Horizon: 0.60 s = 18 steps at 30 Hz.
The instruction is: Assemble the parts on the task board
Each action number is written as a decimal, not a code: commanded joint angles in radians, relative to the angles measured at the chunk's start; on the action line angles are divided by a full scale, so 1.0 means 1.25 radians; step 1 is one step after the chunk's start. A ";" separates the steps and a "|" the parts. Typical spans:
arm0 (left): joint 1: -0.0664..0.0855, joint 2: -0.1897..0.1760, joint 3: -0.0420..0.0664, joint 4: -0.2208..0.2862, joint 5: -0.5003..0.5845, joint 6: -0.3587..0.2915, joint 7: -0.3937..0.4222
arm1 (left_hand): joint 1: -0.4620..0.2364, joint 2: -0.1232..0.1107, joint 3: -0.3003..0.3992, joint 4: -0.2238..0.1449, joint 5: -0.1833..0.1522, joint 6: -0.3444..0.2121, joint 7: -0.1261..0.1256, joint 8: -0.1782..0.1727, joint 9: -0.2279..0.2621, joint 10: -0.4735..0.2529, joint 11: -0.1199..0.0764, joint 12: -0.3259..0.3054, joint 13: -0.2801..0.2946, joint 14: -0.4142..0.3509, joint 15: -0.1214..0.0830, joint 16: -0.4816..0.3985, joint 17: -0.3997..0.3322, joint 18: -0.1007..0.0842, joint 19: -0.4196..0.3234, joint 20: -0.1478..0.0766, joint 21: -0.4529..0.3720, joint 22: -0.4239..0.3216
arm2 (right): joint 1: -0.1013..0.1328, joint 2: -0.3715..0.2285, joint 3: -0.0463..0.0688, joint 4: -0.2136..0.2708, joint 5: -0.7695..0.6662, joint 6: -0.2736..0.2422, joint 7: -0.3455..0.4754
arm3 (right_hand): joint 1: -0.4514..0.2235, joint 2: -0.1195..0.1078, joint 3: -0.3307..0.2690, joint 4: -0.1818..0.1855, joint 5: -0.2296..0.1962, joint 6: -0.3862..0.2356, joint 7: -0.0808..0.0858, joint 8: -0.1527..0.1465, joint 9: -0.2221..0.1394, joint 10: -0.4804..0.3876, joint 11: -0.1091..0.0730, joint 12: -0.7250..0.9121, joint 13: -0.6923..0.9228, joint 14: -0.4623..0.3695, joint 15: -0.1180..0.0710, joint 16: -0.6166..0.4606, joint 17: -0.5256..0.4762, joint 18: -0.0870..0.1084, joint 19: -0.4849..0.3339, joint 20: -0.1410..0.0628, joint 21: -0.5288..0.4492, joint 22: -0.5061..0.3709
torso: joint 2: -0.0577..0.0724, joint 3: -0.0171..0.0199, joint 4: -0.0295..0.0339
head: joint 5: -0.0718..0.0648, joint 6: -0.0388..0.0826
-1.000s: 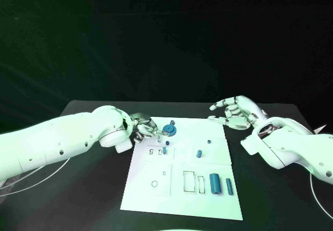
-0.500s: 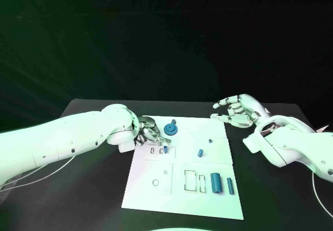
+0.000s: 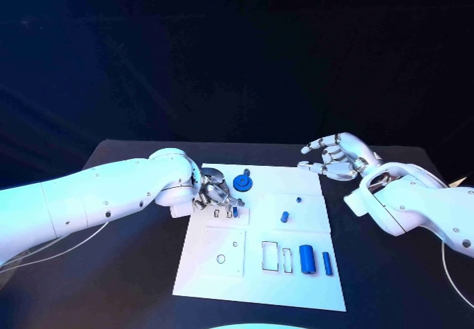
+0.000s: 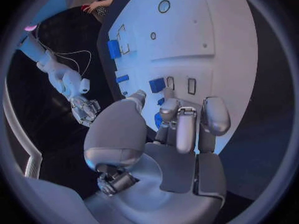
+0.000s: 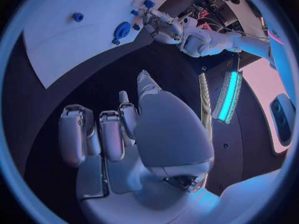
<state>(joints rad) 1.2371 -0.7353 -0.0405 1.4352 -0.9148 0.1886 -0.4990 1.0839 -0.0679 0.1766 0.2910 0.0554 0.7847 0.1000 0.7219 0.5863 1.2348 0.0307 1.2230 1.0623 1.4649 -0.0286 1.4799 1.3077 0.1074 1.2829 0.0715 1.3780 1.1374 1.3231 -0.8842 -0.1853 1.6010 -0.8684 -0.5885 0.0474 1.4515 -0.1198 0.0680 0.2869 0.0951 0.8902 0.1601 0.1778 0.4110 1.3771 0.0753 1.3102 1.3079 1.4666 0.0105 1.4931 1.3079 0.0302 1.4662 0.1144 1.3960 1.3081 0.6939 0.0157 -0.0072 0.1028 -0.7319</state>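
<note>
Left hand (image 3: pixel 212 192): you see it bent down over the task board's (image 3: pixel 259 281) far left corner, fingers bunched around a small blue part (image 3: pixel 235 212).
Right hand (image 3: pixel 335 159): hovering off the board's far right corner, fingers spread, empty.
Hidden: whether the left fingers actually clamp the part, you cannot tell.

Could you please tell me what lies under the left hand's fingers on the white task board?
Under the silver left hand, a small blue part shows by its fingertips on the white task board. Whether the fingers grip it cannot be told; the board beneath the palm is covered.
</note>
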 commanded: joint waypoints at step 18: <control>0.001 0.012 0.000 -0.006 0.005 0.031 -0.005 | 0.049 0.012 -0.009 -0.001 -0.002 -0.002 -0.001 0.010 0.006 -0.002 -0.003 0.008 0.002 0.050 -0.004 0.007 0.102 -0.015 0.000 0.005 0.006 0.006 | 0.000 0.009 0.000 -0.003 -0.063 0.014 -0.017 | -0.003 -0.003 -0.001 0.001 0.003 -0.007 0.000 0.004 -0.001 -0.007 0.000 -0.007 0.018 0.050 -0.006 -0.005 0.085 0.010 0.001 -0.004 -0.007 0.141 | 0.000 0.0001 -0.0003 | 0.001 -0.004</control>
<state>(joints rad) 1.2371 -0.7233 -0.0404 1.4272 -0.9140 0.2075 -0.5047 1.1358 -0.0547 0.1711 0.2911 0.0554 0.7847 0.1000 0.7303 0.5921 1.2348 0.0307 1.2276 1.0658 1.4650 -0.0285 1.4838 1.3076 0.1075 1.2829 0.0715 1.3816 1.1437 1.3232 -0.8743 -0.1854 1.5971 -0.9249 -0.5859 0.0285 1.4515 -0.1198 0.0680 0.2869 0.0951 0.8902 0.1601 0.1778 0.4110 1.3772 0.0753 1.3059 1.3080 1.4666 0.0105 1.4910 1.3077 0.0302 1.4662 0.1145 1.3920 1.3079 0.6939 0.0154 -0.0075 0.1028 -0.7354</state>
